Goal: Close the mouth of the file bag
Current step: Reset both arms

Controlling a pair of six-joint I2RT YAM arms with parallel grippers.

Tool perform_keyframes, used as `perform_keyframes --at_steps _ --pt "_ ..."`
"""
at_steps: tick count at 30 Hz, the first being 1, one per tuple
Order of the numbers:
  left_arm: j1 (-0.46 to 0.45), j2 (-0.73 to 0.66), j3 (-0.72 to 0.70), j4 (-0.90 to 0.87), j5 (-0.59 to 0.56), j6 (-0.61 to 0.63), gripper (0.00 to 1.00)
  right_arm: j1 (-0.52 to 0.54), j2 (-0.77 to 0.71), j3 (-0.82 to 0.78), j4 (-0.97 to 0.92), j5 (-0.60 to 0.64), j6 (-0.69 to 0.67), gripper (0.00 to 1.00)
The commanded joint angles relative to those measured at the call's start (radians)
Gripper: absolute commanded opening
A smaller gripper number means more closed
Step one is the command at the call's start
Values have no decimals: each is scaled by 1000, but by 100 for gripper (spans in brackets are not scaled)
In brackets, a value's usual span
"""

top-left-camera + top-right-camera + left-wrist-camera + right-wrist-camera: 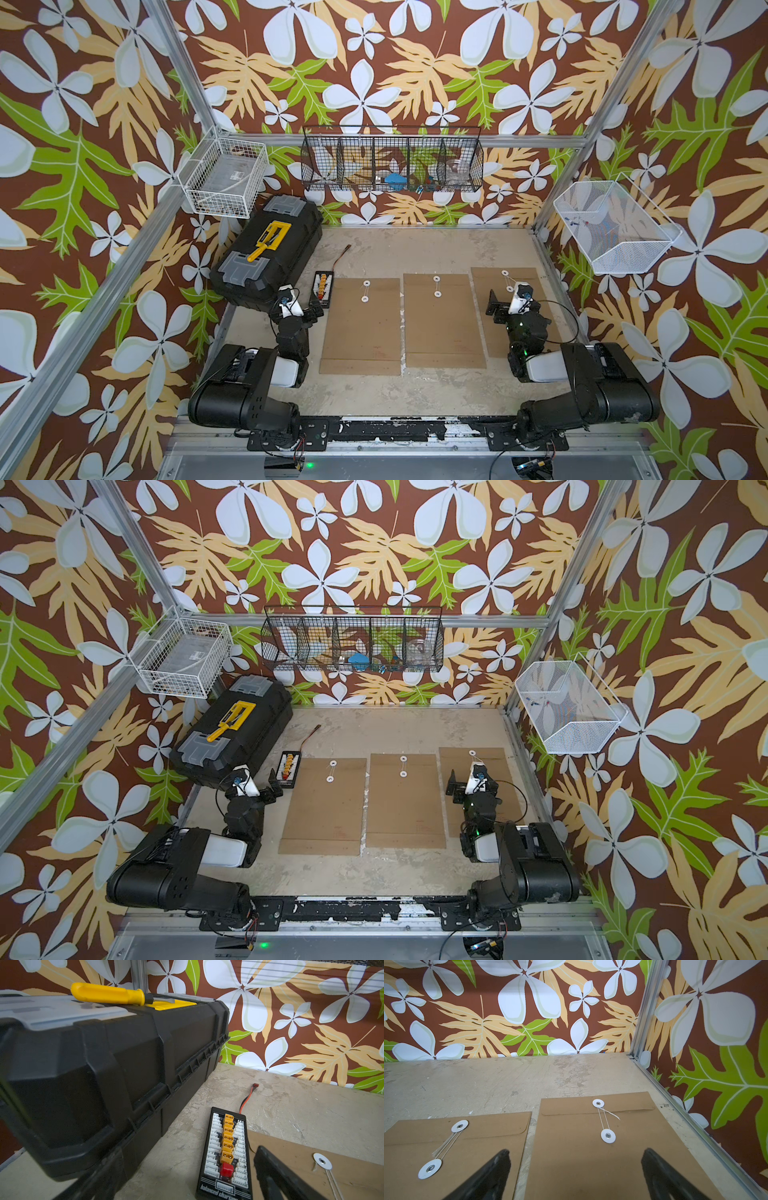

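- Three brown file bags lie flat, side by side on the table (415, 249): left file bag (361, 328), middle file bag (442, 328) and right file bag (581, 1163)
- The right gripper (576, 1150) hangs over the right file bag, jaws spread wide and empty
- On that bag a string (603, 1120) runs between its two white discs (608, 1136), with a loose tail to one side
- The left gripper (316, 309) is released too, holding nothing, near the charger board (226, 1153) and beside the black toolbox (266, 257)
- The left file bag's string seems to join its discs, but the view is too cropped to be sure

Three brown file bags (360, 328) side by side, flaps down
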Motion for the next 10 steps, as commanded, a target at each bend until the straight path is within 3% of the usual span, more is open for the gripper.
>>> perform_keyframes --at_steps 1,10 --pt "-1 0 4 23 -5 11 100 0 -2 4 5 2 3 100" --pt "-7 2 5 24 62 46 100 1 -1 4 7 3 2 100"
